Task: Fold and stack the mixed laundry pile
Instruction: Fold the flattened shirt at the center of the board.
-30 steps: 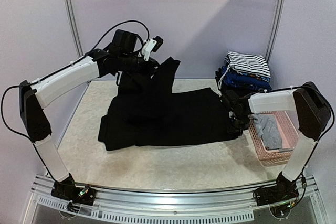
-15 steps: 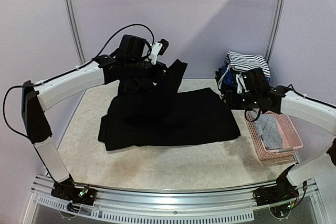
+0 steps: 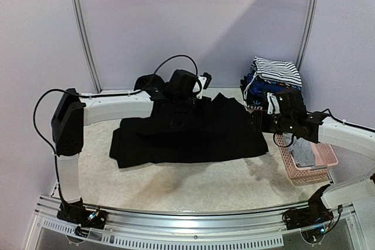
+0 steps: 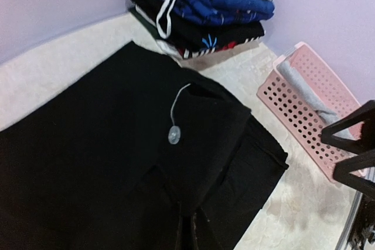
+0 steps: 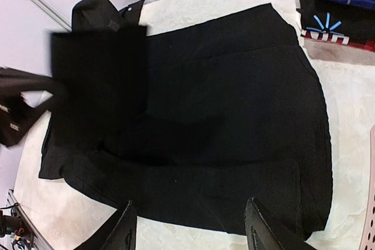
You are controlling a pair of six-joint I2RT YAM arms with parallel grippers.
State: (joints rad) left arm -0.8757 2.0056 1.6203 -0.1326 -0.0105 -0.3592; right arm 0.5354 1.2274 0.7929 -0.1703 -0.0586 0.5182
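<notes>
**Black garment, mid-fold: handling notes**

Position: the black garment lies spread across the middle of the table. One flap is raised and doubled over toward the right.

Left gripper: closed tight on that flap. In the left wrist view the cloth runs up into the jaws.

Right gripper: hangs over the garment's right edge with its jaws wide apart and nothing between them.

Other laundry: a folded stack sits at the far right with a striped piece on top. A grey garment lies in the basket.

Handling (judgement):
- The cloth is limp and light, with no stiffness of its own.
- It sags from a single pinch, so one hold probably drags a cone of cloth instead of laying a clean crease.
- The surface looks matte, not slippery, so the layers likely cling and bunch.
- It is not fragile.

Where to hold (judgement):
- Take corners or the hem, catching every layer.
- Use two points along the same edge, so the fold line stays straight.
- A cord with a white toggle rests on the flap. Avoid pinching it, as it could snag.
</notes>
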